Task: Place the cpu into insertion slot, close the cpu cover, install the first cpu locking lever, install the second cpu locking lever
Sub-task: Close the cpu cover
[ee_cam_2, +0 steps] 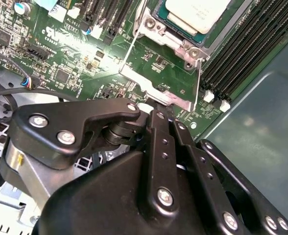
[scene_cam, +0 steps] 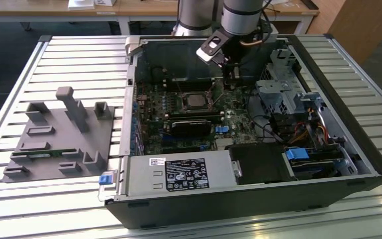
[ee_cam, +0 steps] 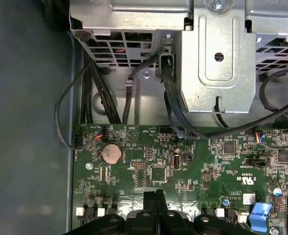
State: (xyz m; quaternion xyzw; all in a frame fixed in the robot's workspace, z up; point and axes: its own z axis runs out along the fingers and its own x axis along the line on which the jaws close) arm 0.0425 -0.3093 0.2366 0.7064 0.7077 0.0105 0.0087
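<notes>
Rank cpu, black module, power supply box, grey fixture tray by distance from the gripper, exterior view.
1. cpu, just to the exterior view's left of the gripper.
2. black module, beyond the cpu from the gripper.
3. power supply box, at the case edge.
4. grey fixture tray, outside the case, the exterior view's far left.

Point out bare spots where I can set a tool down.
The slatted table beyond the grey fixture tray is bare, as is the strip past the case on the exterior view's right. Inside the case, around the hand, is crowded.
</notes>
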